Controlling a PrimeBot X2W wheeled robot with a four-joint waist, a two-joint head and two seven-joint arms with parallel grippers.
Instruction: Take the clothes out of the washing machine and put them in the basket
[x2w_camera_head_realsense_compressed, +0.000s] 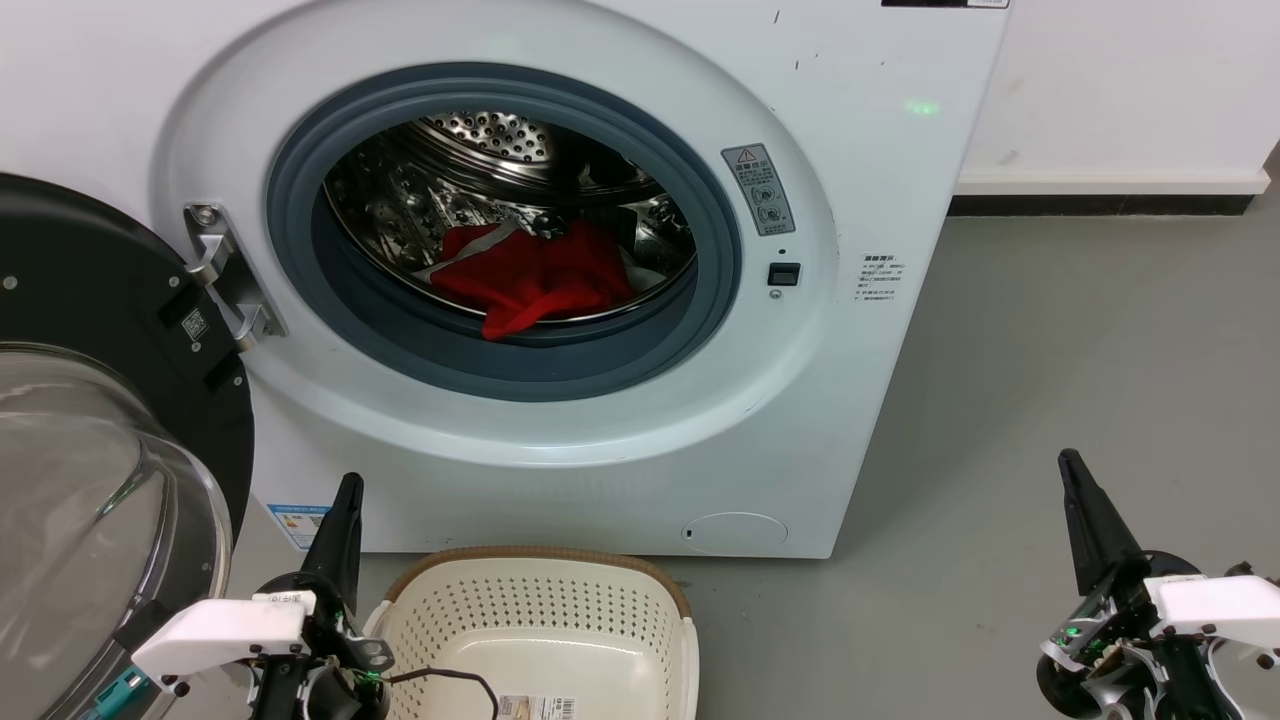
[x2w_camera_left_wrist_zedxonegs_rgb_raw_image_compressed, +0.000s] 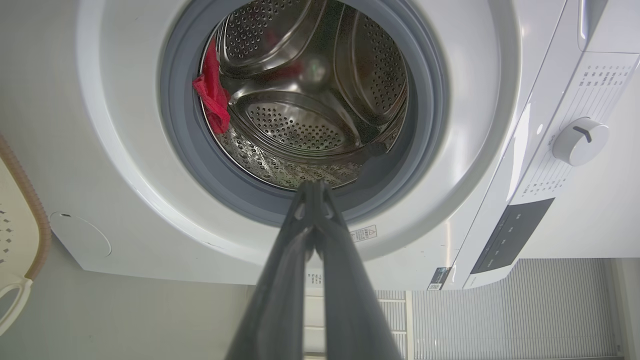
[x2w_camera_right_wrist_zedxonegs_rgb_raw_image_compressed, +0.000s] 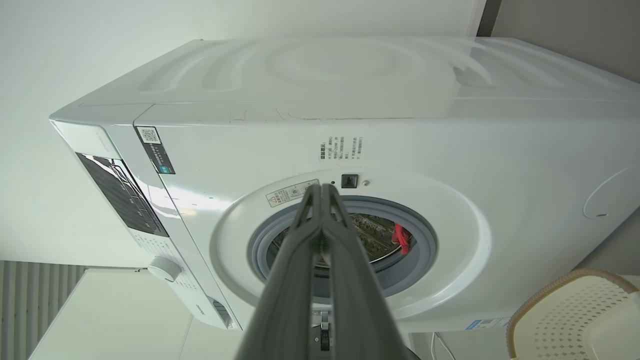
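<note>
The white washing machine (x2w_camera_head_realsense_compressed: 880, 140) stands with its door (x2w_camera_head_realsense_compressed: 110, 420) swung open to the left. Red clothes (x2w_camera_head_realsense_compressed: 535, 275) with white panels lie in a heap at the bottom of the steel drum (x2w_camera_head_realsense_compressed: 490, 140), one fold hanging over the grey seal (x2w_camera_head_realsense_compressed: 520, 360). The cream basket (x2w_camera_head_realsense_compressed: 540, 620) sits on the floor below the opening, with nothing but a barcode sticker in it. My left gripper (x2w_camera_head_realsense_compressed: 347, 485) is shut, low beside the basket's left side. My right gripper (x2w_camera_head_realsense_compressed: 1068, 462) is shut, low at the right over the floor. Both are far from the clothes (x2w_camera_left_wrist_zedxonegs_rgb_raw_image_compressed: 212, 95), (x2w_camera_right_wrist_zedxonegs_rgb_raw_image_compressed: 400, 236).
The bulging glass door fills the lower left, close to my left arm. Grey floor (x2w_camera_head_realsense_compressed: 1050, 350) stretches to the right of the machine up to a white wall with a dark skirting. A thin black cable (x2w_camera_head_realsense_compressed: 450, 680) loops over the basket's near rim.
</note>
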